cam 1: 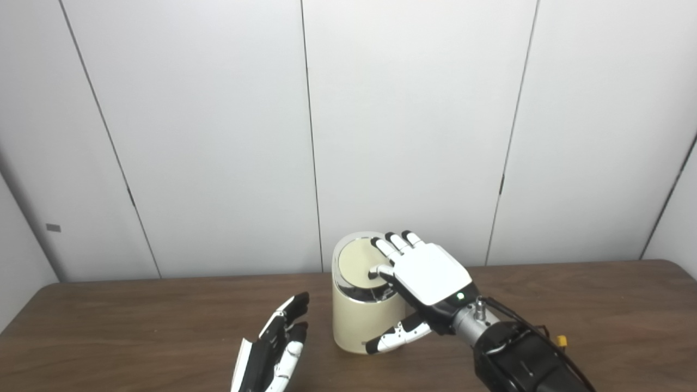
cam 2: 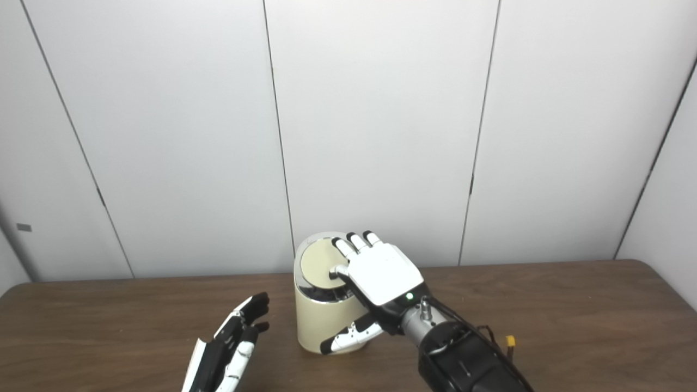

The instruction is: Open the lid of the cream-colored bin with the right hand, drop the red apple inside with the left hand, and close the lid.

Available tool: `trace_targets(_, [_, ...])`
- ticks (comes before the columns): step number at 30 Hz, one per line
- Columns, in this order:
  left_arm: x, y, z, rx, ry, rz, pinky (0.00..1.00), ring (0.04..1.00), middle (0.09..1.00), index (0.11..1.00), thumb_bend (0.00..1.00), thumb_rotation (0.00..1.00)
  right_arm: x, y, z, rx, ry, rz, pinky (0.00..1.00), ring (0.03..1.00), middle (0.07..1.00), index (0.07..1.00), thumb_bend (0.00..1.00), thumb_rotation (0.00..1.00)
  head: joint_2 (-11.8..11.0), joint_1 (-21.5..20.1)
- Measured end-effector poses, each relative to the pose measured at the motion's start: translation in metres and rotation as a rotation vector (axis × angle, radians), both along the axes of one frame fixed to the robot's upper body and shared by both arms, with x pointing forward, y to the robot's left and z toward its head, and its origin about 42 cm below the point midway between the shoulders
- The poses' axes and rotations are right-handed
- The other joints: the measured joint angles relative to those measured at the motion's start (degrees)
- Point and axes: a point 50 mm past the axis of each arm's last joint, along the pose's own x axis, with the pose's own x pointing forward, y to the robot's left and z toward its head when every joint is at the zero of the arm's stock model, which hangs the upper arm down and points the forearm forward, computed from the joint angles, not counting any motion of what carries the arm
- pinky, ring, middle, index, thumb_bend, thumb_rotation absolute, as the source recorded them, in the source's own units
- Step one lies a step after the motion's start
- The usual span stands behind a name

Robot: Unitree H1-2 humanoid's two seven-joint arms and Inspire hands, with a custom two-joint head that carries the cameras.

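Observation:
The cream-colored bin [cam 1: 355, 322] stands on the brown table [cam 1: 136, 326] near its middle. Its round lid [cam 1: 353, 262] with a chrome rim lies flat and closed. My right hand [cam 1: 427, 273] rests palm down on the lid's right part, fingers stretched out over it and holding nothing. Its thumb hangs down the bin's front right side. My left hand [cam 1: 279, 343] hovers low to the left of the bin, open and empty, fingers pointing up toward the bin. No red apple shows in either view.
White wall panels [cam 1: 218, 136] rise right behind the table's far edge. A small yellow connector [cam 1: 561, 341] on the right arm's cable hangs near the tabletop. Bare wood stretches to the left and right of the bin.

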Motion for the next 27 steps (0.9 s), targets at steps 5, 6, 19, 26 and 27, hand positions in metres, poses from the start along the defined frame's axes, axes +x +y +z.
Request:
trace_targets(5, [0.001, 0.001, -0.002, 0.002, 0.006, -0.002, 0.82, 0.882, 0.887, 0.883, 0.51, 0.77, 0.005, 0.005, -0.008, 0.026, 0.009, 0.001, 1.0, 1.0, 1.0, 0.758, 0.8, 0.81, 0.17, 0.09])
trace_targets(6, [0.001, 0.002, -0.002, 0.002, 0.007, -0.001, 0.82, 0.881, 0.886, 0.882, 0.52, 0.77, 0.006, 0.006, -0.01, 0.035, 0.007, 0.002, 1.0, 1.0, 1.0, 0.762, 0.79, 0.82, 0.35, 0.09])
trace_targets(19, [0.0, 0.002, -0.002, 0.003, 0.01, -0.002, 0.82, 0.881, 0.887, 0.883, 0.52, 0.79, 0.014, 0.01, -0.024, 0.082, 0.006, 0.007, 1.0, 1.0, 1.0, 0.781, 0.84, 1.0, 0.97, -0.09])
trace_targets(26, [0.0, 0.003, -0.002, 0.003, 0.011, -0.004, 0.82, 0.88, 0.884, 0.879, 0.55, 0.77, 0.013, 0.011, -0.023, 0.096, 0.01, 0.003, 1.0, 1.0, 1.0, 0.767, 0.82, 0.99, 0.88, -0.44])
trace_targets(27, [0.0, 0.003, -0.002, 0.002, 0.011, -0.006, 0.82, 0.88, 0.885, 0.88, 0.55, 0.77, 0.013, 0.01, -0.023, 0.108, 0.015, 0.004, 1.0, 1.0, 1.0, 0.76, 0.82, 0.98, 0.88, -0.44])
